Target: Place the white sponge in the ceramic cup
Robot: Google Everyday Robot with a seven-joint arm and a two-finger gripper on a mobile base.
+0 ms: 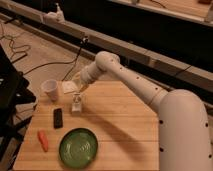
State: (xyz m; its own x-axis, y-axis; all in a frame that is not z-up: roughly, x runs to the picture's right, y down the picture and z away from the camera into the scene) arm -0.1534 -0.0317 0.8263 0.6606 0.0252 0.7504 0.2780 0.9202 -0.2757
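Note:
The white sponge (68, 88) is held in my gripper above the wooden table (120, 125) near its back left edge. The ceramic cup (49, 89) stands upright just left of it, at the table's back left corner. My gripper (78, 88) is at the end of the white arm (130, 80), right at the sponge's right edge and above a small upright white bottle-like figure (76, 104). The gripper partly hides the sponge's right side.
A black flat device (58, 118) lies left of centre. An orange carrot-like object (43, 140) lies at the front left. A green plate (78, 147) sits near the front edge. Cables run over the floor to the left.

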